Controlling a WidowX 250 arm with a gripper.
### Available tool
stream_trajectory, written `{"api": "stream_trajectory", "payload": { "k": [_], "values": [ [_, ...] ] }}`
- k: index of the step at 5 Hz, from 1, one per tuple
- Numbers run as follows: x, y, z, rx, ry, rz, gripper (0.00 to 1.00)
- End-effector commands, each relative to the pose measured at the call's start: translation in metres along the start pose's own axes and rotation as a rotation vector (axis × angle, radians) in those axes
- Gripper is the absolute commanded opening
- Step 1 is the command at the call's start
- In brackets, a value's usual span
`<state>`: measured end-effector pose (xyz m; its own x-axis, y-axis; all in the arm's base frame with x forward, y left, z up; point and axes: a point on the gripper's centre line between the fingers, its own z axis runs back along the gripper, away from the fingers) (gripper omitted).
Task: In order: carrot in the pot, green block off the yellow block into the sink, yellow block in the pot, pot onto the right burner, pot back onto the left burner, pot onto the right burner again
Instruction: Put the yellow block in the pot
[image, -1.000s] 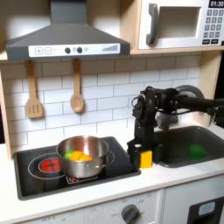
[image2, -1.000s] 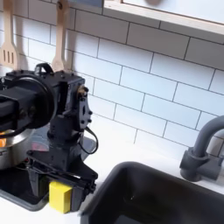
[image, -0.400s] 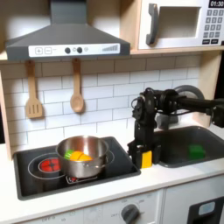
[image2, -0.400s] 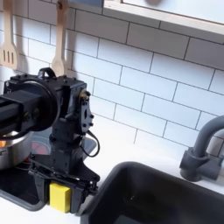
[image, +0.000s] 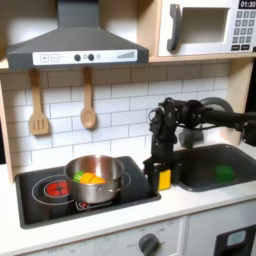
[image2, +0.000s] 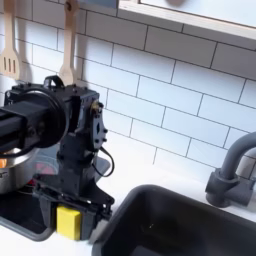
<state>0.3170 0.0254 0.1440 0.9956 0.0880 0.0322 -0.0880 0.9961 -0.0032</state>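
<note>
First exterior view faces frontally, wide; second exterior view close, angled.

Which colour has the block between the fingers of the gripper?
Bright yellow. The block between the fingers of the gripper shows best in the second exterior view.

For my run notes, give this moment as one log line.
carrot: in pot | green block: in sink | gripper: shut on yellow block, by stove edge

My white worktop (image: 60, 228), black two-burner hob (image: 45, 203) at its left, pot (image: 93, 180) on that hob, sink (image: 215, 165) sunk at its right
</note>
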Motion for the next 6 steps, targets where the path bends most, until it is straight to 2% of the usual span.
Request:
{"api": "stream_trajectory", "payload": {
  "k": [1,2,3,4,6],
  "values": [
    [0.01,0.002,0.042,-0.024,-0.096,0.024,0.0],
    [0.015,0.002,0.05,-0.04,-0.098,0.037,0.0],
    [0.022,0.01,0.06,-0.045,-0.122,0.08,0.0],
    [0.027,0.03,0.066,-0.029,-0.149,0.142,0.0],
    [0.034,0.063,0.061,-0.01,-0.136,0.246,0.0]
  ]
}}
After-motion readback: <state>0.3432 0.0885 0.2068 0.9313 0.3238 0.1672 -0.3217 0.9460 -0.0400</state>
